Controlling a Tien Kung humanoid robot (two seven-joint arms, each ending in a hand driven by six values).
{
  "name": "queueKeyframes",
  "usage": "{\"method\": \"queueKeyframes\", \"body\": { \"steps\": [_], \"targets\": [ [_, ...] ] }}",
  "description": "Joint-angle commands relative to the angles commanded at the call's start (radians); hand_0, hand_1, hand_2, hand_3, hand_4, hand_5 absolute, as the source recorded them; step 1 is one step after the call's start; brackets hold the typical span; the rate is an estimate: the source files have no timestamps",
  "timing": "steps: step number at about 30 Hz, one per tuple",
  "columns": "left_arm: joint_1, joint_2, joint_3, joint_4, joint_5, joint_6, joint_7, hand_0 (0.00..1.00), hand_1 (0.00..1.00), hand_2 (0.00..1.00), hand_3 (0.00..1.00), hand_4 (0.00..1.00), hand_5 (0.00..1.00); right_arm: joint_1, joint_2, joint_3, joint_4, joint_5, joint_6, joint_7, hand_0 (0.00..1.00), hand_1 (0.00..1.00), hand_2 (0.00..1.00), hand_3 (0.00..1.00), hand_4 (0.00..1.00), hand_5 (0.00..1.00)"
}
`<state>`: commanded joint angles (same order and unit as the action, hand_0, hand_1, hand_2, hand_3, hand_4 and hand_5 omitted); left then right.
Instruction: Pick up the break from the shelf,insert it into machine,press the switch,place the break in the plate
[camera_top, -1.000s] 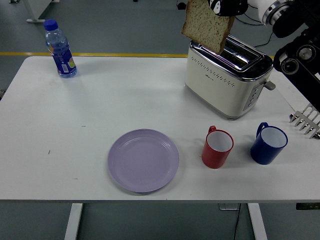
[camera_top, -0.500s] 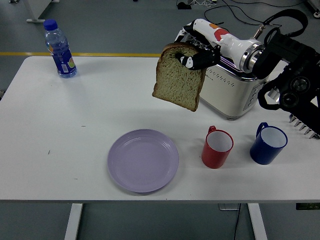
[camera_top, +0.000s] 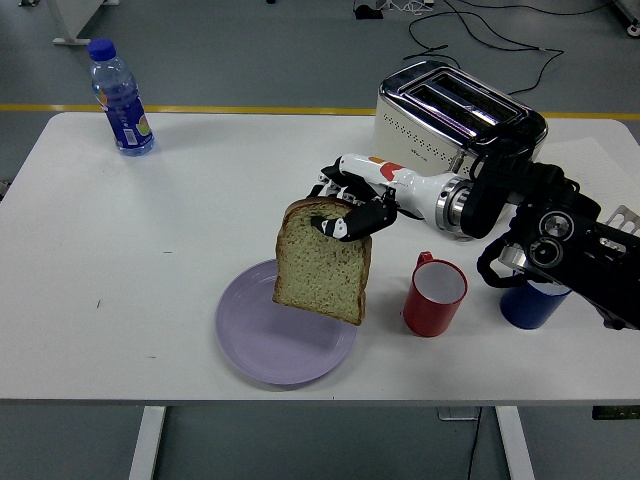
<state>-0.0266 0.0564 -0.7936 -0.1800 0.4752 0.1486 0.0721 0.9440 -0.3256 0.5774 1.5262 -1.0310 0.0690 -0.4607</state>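
From my remote seat I see the right hand (camera_top: 350, 205) has come down and leftward from where it was half a second back, when it held the slice beside the toaster's front face; a second ago it was up above the slots. Now its fingers are pinched on the top edge of the bread slice (camera_top: 322, 262), which hangs nearly upright over the right part of the purple plate (camera_top: 255, 340), its lower edge low over the plate, though I cannot tell whether it touches. The plate sits near the table's front edge, about mid-width, where it was before. The toaster (camera_top: 440, 115) stands at the back right of the table (camera_top: 200, 210), its slots now uncovered. The arm has swung across, so the blue mug (camera_top: 525, 305) near the front right is now largely hidden behind the forearm, while the red mug (camera_top: 434, 294) just left of it is in full view. I count one bread slice, one plate, one toaster, two mugs and one water bottle (camera_top: 119, 97), the last at the back left corner, unmoved.
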Motion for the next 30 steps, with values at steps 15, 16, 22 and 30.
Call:
{"method": "queueKeyframes", "body": {
  "steps": [15,16,22,30],
  "targets": [
    [0.0,-0.002,0.004,0.0,0.003,0.0,0.0,0.694,0.664,0.722,0.734,0.494,0.998,-0.065,0.127,-0.025,-0.075,0.064,-0.037,-0.01,0.147,0.164,0.26,0.322,0.609,0.002],
    [0.0,-0.002,0.006,0.0,0.001,0.0,0.0,0.694,0.664,0.722,0.734,0.494,0.998,-0.069,0.139,-0.024,-0.088,0.069,-0.046,-0.009,0.147,0.164,0.26,0.322,0.609,0.002],
    [-0.001,-0.003,0.005,0.0,0.007,-0.001,0.001,0.695,0.665,0.722,0.733,0.492,0.998,-0.073,0.186,-0.021,-0.145,0.082,-0.082,-0.003,0.143,0.16,0.258,0.321,0.609,0.002],
    [-0.001,-0.003,0.001,0.0,0.015,0.0,0.003,0.695,0.664,0.722,0.734,0.492,0.998,-0.077,0.214,-0.019,-0.203,0.092,-0.106,0.004,0.141,0.159,0.257,0.32,0.609,0.002]
  ]
}}
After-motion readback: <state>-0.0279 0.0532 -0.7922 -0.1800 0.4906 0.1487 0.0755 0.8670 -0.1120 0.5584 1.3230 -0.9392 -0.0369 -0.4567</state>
